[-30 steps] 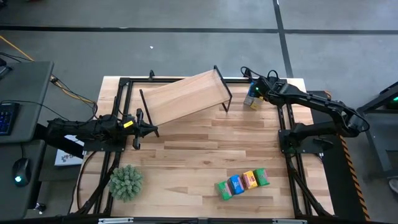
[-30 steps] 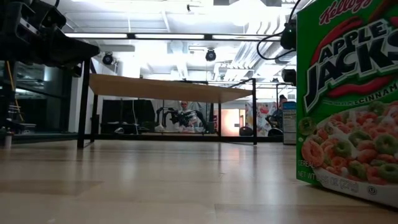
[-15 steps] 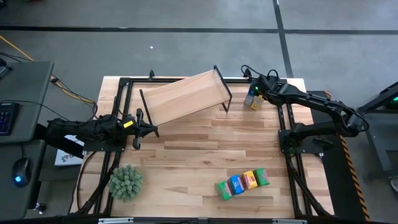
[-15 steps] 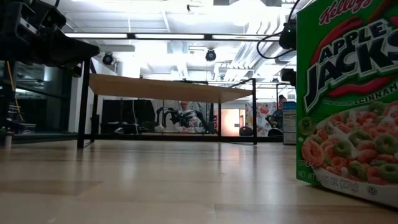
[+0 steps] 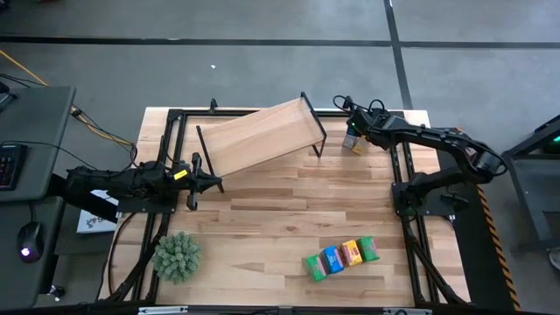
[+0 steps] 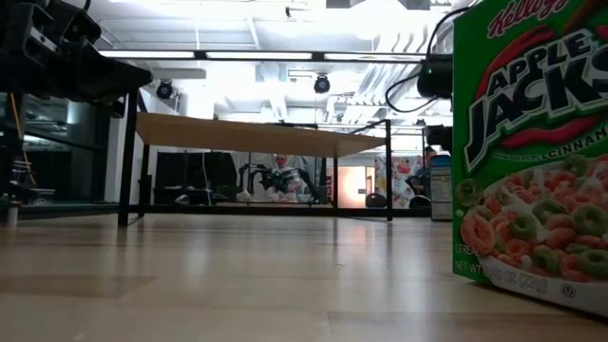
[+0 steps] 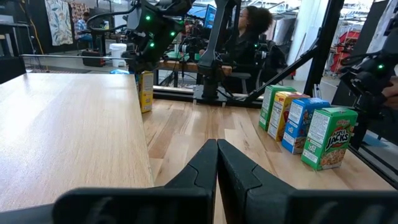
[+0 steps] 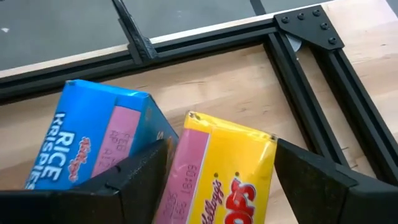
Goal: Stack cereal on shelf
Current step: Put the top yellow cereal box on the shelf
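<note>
Two cereal cartons, a yellow one [image 8: 224, 168] and a blue one [image 8: 93, 137], stand side by side on the table at its far right corner [image 5: 353, 143]. My right gripper [image 8: 221, 149] is open above them, one finger on each side of the yellow carton. Several more cartons stand in a row [image 5: 341, 256] near the table's near right edge; the green one [image 6: 532, 152] fills the low view's right. The sloped light-wood shelf [image 5: 262, 136] stands on black legs at the far middle. My left gripper [image 5: 208, 183] is shut, at the table's left. My right gripper comes from above, pointing down, with its fingers [image 8: 146, 171] on either side of the yellow carton's top end [image 8: 230, 134]. One finger is between the yellow and blue cartons. Whether the fingers touch the yellow carton, I cannot tell. The carton stands on the table.
A round spiky green plant [image 5: 178, 255] sits at the near left corner. A black metal frame [image 8: 311, 68] runs along the table's edges beside the two far cartons. Bare tabletop [image 5: 289, 210] lies between shelf and carton row. A person [image 7: 255, 25] sits beyond the table.
My right gripper has moved a little toward the table's left and down, coming over the two cartons at the far right corner. The cartons and my left arm have kept still.
</note>
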